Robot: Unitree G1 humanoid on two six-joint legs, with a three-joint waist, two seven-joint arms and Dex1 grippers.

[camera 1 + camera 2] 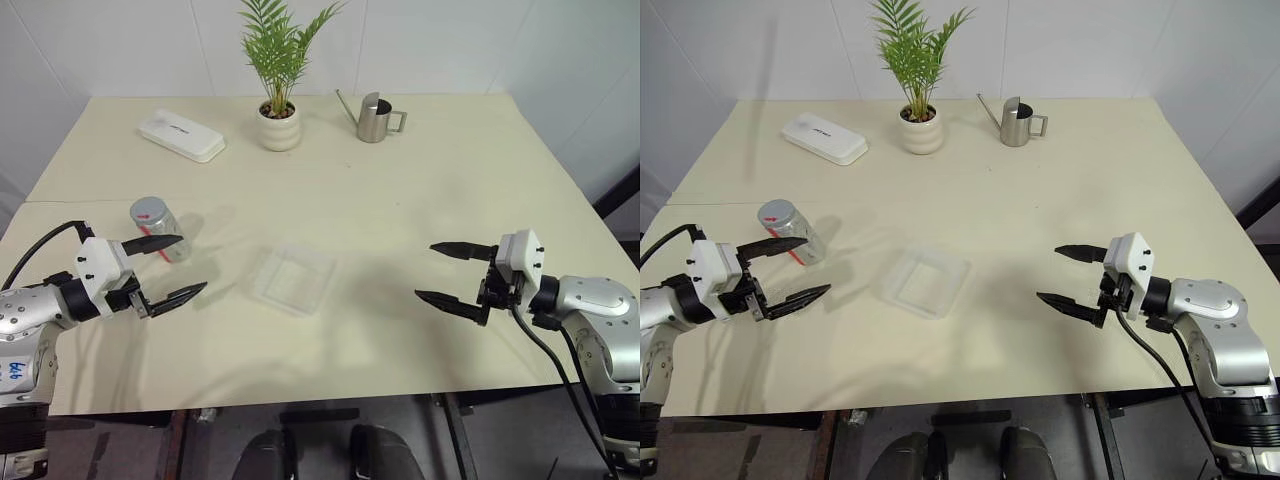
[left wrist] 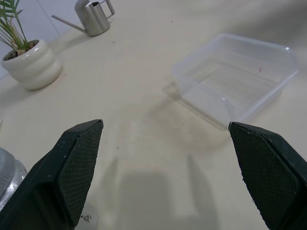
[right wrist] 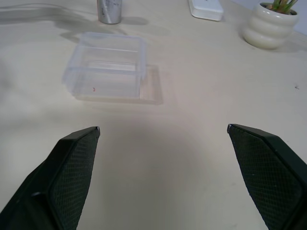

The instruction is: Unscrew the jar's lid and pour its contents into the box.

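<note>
Head view: jar [image 1: 157, 227] upright on bench [image 1: 400, 200], lid [image 1: 148, 209] on, just behind left gripper [image 1: 168, 268]; box [image 1: 294, 278] mid-bench. Both arms level, pointing inward, right gripper [image 1: 448, 275] well clear of the box; jaws wide open, empty.
Left wrist: box [image 2: 237, 81], watering can [image 2: 94, 17], plant pot [image 2: 31, 64].
Right wrist: box [image 3: 108, 66], jar [image 3: 110, 10] behind it, white case [image 3: 206, 8].

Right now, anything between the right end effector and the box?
No. The right end effector, open, and the box are separated by bare table; the head views and the right wrist view show this.
</note>
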